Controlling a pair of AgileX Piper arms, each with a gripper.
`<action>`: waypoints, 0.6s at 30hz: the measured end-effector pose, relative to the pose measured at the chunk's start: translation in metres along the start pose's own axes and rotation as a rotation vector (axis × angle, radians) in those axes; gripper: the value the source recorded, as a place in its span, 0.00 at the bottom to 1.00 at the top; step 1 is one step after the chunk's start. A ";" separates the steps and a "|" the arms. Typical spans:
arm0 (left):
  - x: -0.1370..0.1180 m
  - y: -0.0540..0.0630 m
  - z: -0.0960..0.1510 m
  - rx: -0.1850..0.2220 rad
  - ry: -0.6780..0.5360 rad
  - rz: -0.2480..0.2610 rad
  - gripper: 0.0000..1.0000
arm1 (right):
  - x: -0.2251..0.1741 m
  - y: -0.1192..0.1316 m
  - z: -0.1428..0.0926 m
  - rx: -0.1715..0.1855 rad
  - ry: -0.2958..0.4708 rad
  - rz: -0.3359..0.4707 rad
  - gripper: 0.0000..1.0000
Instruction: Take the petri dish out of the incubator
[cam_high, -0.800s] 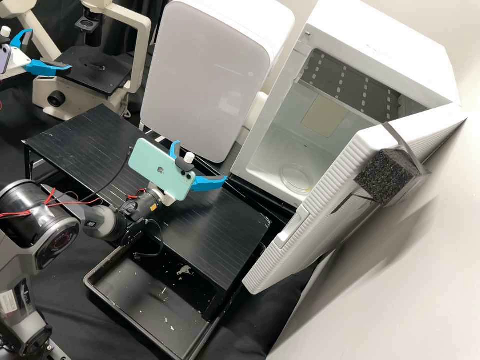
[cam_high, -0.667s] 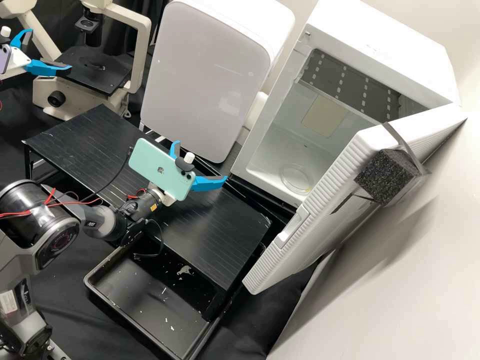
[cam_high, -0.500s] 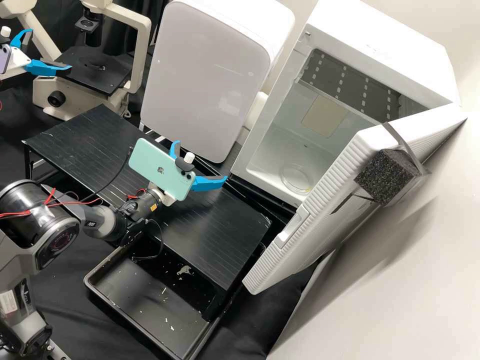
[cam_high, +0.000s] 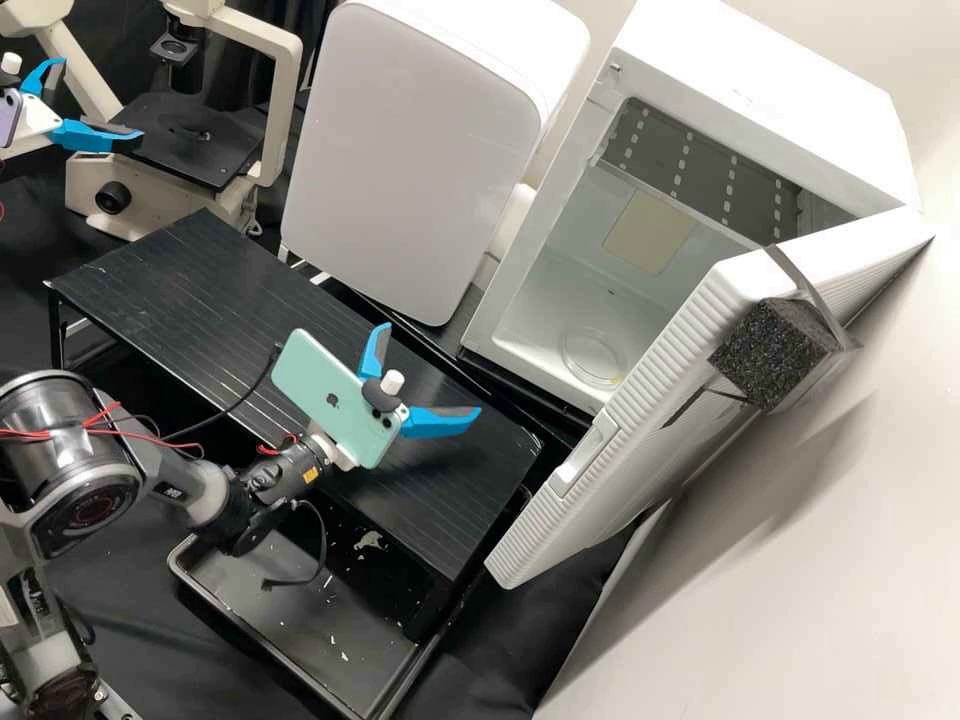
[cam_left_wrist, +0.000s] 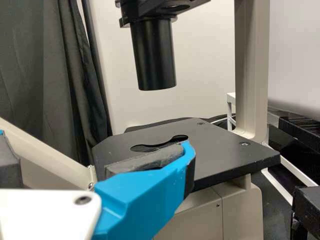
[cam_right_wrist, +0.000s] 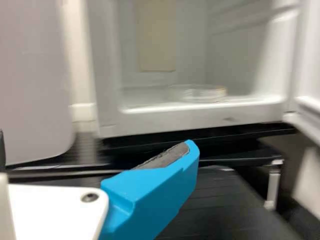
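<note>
Vs. the frame approx. half a sec. ago, R gripper (cam_high: 430, 368) has shifted toward 5 o'clock in high view & sits lower over the black slatted stand (cam_high: 190, 290); its two blue fingers are well apart w/ nothing btwn them, as before. Mint phone (cam_high: 337, 400) on its wrist went w/ it, now tipped a bit steeper, & the dangling black cable (cam_high: 323, 545) has dropped toward 6 o'clock, over the black tray (cam_high: 290, 655). Petri dish (cam_high: 592, 358) hasn't moved: lies flat on the floor of the incubator (cam_high: 780, 75), nr the front opening, at approx. 3 o'clock from R gripper & apart from it. R wrist view also has the dish in there, past the one finger seen close up. Incubator door (cam_high: 640, 440) is same as before, wide open, out toward 4 o'clock from the dish. L gripper (cam_high: 101, 99) unchanged too: approx. 10 o'clock from R gripper, by the microscope stage (cam_high: 190, 140), fingers apart, nothing btwn them.
</note>
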 end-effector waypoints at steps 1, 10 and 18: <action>0.000 0.000 0.000 0.000 0.000 0.000 1.00 | -0.001 0.005 0.003 0.004 -0.007 0.018 1.00; 0.000 0.000 0.000 0.000 0.000 0.000 1.00 | 0.030 0.052 0.030 -0.019 -0.038 0.174 1.00; 0.000 0.000 0.000 0.000 0.000 0.000 1.00 | 0.061 0.075 0.032 -0.031 -0.016 0.214 1.00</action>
